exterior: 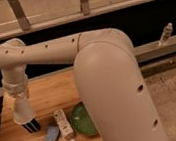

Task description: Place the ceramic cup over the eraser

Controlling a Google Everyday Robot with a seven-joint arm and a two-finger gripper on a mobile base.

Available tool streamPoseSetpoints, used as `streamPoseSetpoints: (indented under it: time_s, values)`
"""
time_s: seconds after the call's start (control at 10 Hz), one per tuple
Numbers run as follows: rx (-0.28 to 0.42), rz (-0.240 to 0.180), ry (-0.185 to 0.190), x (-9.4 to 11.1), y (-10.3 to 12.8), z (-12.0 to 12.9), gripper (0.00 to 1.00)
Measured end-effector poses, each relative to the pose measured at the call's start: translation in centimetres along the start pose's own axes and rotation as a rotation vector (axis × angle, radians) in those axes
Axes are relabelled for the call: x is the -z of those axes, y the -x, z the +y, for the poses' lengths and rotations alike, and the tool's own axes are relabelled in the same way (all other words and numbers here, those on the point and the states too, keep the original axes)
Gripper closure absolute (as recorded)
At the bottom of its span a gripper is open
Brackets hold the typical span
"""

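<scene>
Arm reaching down at the left of the wooden table (59, 87). The gripper (23, 110) is shut on the cup (23, 114), held inverted, rim down. Directly beneath it, the eraser (32, 126) protrudes from under the rim. To the gripper's right lie a blue-grey wavy piece (51, 137), a white bottle-like object (64, 125) and a green bowl (83, 119).
</scene>
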Motion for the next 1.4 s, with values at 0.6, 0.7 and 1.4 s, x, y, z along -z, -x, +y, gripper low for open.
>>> streamPoseSetpoints:
  time_s: [0.6, 0.7, 1.4]
  values:
    - [-0.005, 0.001, -0.001, -1.0, 0.0, -0.3, 1.0]
    - [-0.001, 0.003, -0.003, -1.2, 0.1, -0.1, 1.0]
    - [0.009, 0.002, 0.002, -1.7, 0.4, 0.6, 0.73]
